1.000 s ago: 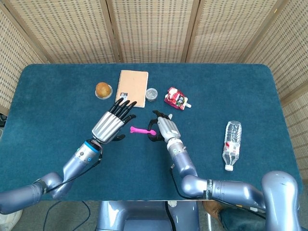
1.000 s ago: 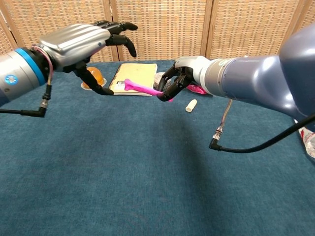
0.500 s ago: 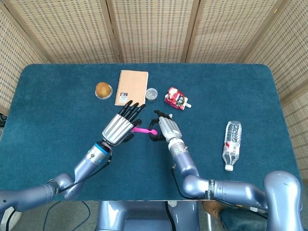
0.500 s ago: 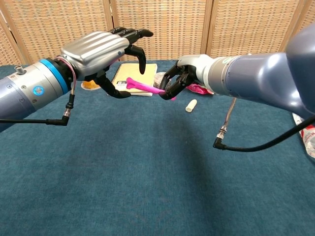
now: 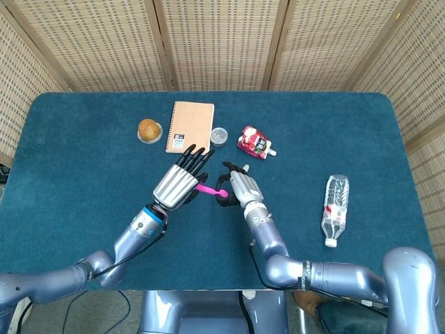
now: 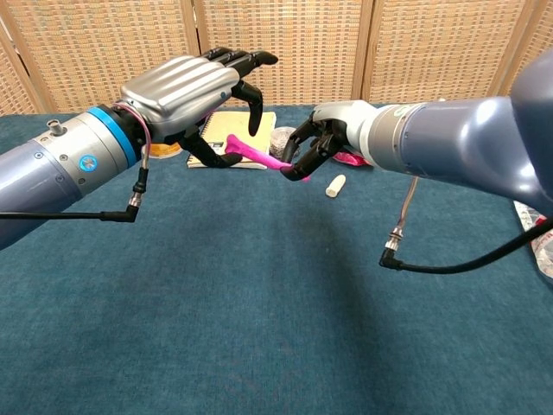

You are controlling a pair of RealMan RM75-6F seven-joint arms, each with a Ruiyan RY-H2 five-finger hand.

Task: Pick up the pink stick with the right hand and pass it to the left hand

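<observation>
Right hand (image 6: 313,149) grips one end of the pink stick (image 6: 256,154), held in the air above the bench (image 6: 259,303), frame centre. Left hand (image 6: 194,91) is open, fingers spread over the stick's free end, thumb under it, not closed on it. Notebook (image 5: 190,126) sits behind, upper centre.

A blue carpeted tabletop (image 5: 76,139) is being shown. Lying directly on it are a tan notebook (image 5: 190,126), a muffin in a cup (image 5: 149,130), a small round tin (image 5: 219,136), a red pouch (image 5: 254,142) and a plastic bottle (image 5: 334,200) on its side.
</observation>
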